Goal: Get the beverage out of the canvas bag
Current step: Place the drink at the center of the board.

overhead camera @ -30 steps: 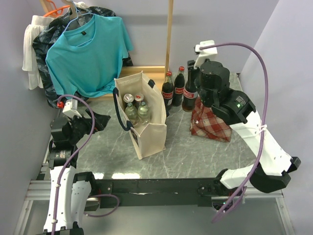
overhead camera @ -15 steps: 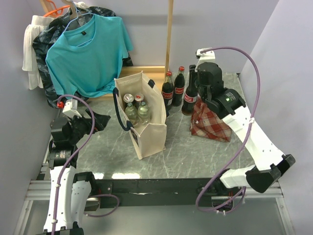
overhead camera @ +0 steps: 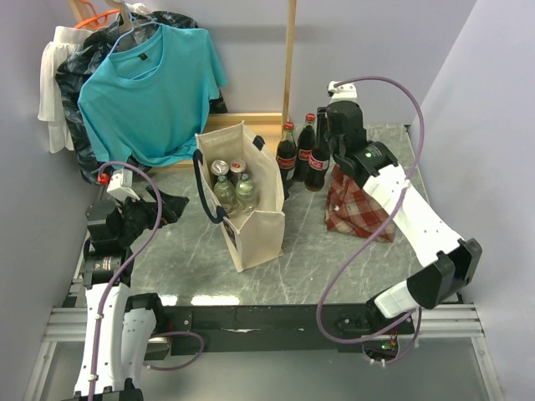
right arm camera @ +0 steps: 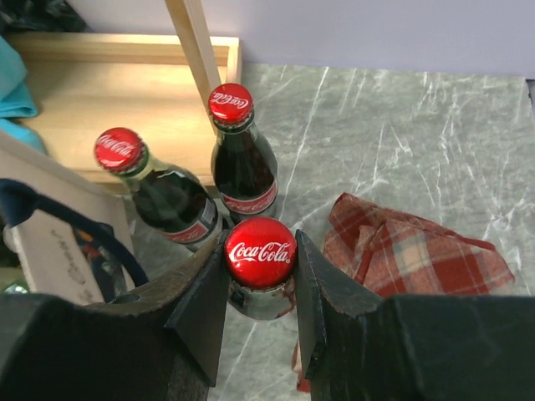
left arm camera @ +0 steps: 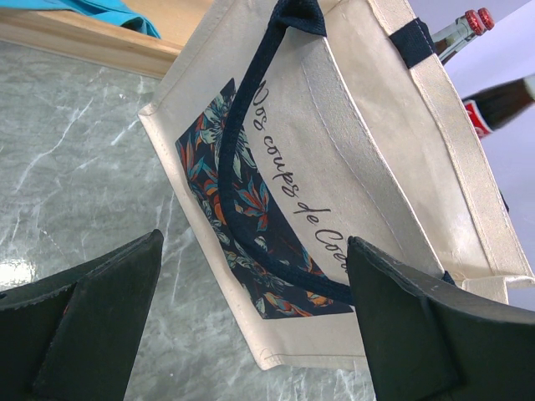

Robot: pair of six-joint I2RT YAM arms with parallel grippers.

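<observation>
Grey marble table [overhead camera: 334, 267]. Left gripper [left arm camera: 251, 251] at 9 o'clock of canvas bag [overhead camera: 255, 230], jaws apart, empty. Bag upright at centre, bottles [overhead camera: 230, 185] inside. At 2 o'clock, right gripper [right arm camera: 261, 288] clamped on cola bottle [overhead camera: 318, 171] neck. Glass, so probably heavy, stiff, slippery, breakable; hold under cap.

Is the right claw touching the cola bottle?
Touching. The right wrist view shows the right gripper clamping the bottle, a finger pressed on each side of its neck.
</observation>
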